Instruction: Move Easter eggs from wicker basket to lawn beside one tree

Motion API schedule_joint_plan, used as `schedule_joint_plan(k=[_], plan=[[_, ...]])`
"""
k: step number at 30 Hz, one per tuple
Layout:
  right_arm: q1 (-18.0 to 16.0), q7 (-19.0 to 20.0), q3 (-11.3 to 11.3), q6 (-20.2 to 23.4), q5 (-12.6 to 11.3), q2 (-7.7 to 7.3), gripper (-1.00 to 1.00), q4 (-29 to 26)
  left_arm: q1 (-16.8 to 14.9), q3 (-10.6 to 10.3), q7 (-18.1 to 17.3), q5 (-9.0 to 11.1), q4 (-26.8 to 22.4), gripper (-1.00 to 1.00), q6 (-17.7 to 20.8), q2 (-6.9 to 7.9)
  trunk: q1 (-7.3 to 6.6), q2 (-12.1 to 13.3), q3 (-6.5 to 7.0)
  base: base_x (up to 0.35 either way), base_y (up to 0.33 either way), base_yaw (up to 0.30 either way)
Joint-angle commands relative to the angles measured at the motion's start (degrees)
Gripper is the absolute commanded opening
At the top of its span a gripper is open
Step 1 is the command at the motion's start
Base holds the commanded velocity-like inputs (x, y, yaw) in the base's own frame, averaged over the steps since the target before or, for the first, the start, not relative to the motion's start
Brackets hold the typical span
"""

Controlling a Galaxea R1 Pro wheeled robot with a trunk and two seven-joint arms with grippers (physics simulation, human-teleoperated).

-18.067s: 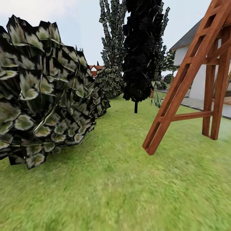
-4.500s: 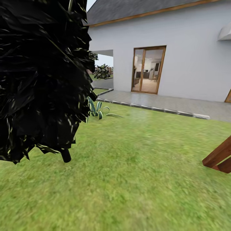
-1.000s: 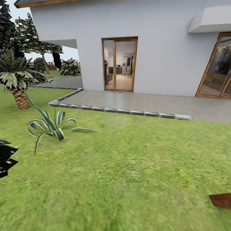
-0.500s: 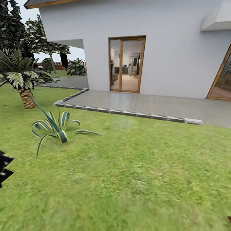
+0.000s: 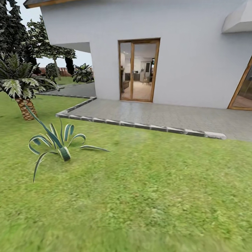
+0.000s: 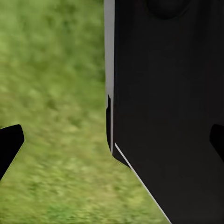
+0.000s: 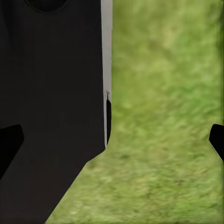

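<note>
Lawn [image 5: 147, 189]: mottled green grass across the foreground, up to the grey paved patio [image 5: 164, 115].
House [image 5: 182, 52]: white wall with a glazed wooden door [image 5: 139, 70].
Plants: striped spiky plant [image 5: 57, 143] on the grass; short palm [image 5: 21, 87] beyond it.
Left pincer [image 6: 112, 144]: fingertips wide apart, holding nothing, above grass, beside a black robot body panel [image 6: 172, 112].
Right pincer [image 7: 112, 140]: likewise spread and unloaded.

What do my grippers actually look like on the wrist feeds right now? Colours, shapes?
Left gripper: flat black fingertips with angled, chamfered ends at the picture's sides. Right gripper: the same black tips. Between each pair stands a large matte-black body panel with a pale grey edge strip, over the lawn. No cables or markings visible.
</note>
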Motion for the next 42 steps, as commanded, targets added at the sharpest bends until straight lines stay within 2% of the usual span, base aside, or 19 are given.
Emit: schedule_joint_plan(k=[1,42], plan=[[-0.07,-0.07,0.05,0.05,-0.04,0.00,1.00,0.11,0.03,0.03,-0.05,0.00,-0.12,1.00,0.09,0.01,0.03,-0.02,-0.04,0.331,0.000,0.000],[-0.07,-0.07,0.30,-0.04,0.01,-0.05,1.00,0.07,0.03,0.03,-0.04,0.04,-0.05,1.00,0.05,0.01,0.03,-0.02,-0.04,0.332,0.000,0.000]])
